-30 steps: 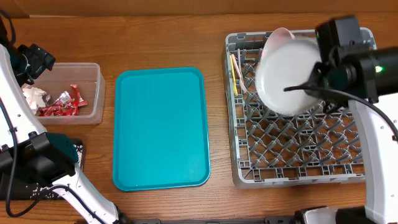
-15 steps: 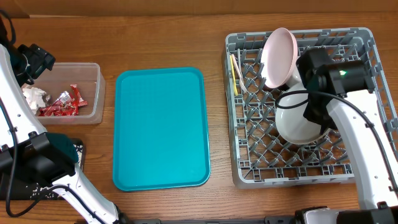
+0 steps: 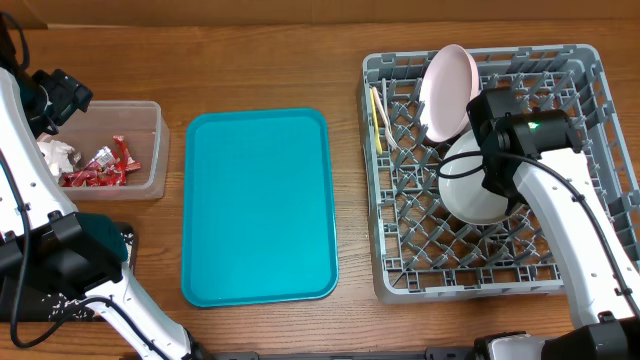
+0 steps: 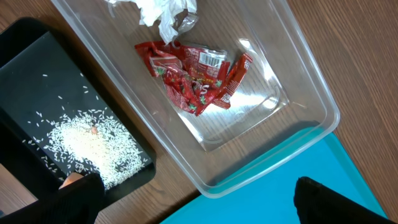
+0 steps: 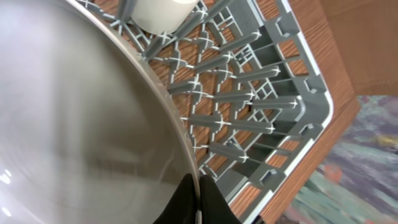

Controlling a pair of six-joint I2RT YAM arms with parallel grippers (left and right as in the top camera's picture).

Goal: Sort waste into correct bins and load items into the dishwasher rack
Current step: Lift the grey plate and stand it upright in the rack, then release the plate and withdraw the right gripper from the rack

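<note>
My right gripper (image 3: 492, 165) (image 5: 198, 186) is shut on the rim of the grey plate (image 3: 473, 188) (image 5: 81, 124), which is tilted low over the pegs in the middle of the dishwasher rack (image 3: 400, 262) (image 5: 249, 93). Behind it the pink plate (image 3: 450, 90) stands on edge, and yellow cutlery (image 3: 377, 118) lies by the rack's left wall. A white cup (image 5: 163, 12) sits among the pegs. My left gripper (image 3: 60, 100) (image 4: 199, 208) hangs open above the clear tub (image 3: 150, 150) (image 4: 298, 93), which holds red wrappers (image 4: 196, 74) and a napkin (image 4: 165, 12). Rice (image 4: 87, 143) lies in the black tray (image 4: 37, 68).
The flat teal serving tray (image 3: 258, 205) (image 4: 267, 193) lies between the tub and the rack. The left arm's base covers most of the black tray (image 3: 125, 240) at the front left. Bare wooden table surrounds everything.
The right arm has carried the grey plate from high over the rack's back down toward the pegs in its middle, tilting it more on edge. The left arm has stayed still.
</note>
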